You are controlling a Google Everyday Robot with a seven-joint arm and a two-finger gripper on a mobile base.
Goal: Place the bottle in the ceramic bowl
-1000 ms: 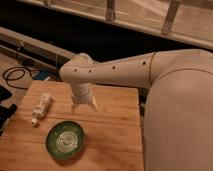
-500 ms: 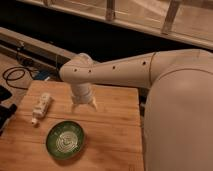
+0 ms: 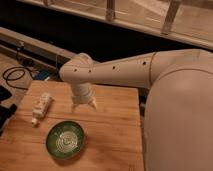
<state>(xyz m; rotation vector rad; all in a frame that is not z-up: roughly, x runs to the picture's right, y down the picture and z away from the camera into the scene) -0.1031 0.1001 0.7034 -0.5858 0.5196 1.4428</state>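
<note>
Two task items, both left of the arm. Bottle [image 3: 41, 107] lies flat on the table [image 3: 117, 135], neck toward 7 o'clock, not gripped. Bowl [image 3: 65, 140] sits at 5 o'clock from it, near but apart, nothing in it. Gripper [image 3: 84, 105] hangs over the table at 3 o'clock of the bottle, fingers apart, nothing between them. Step in hand, I'd say: reach for the bottle. Swing to 9 o'clock, set fingers across the body, not the neck, go low before closing; it may roll.
</note>
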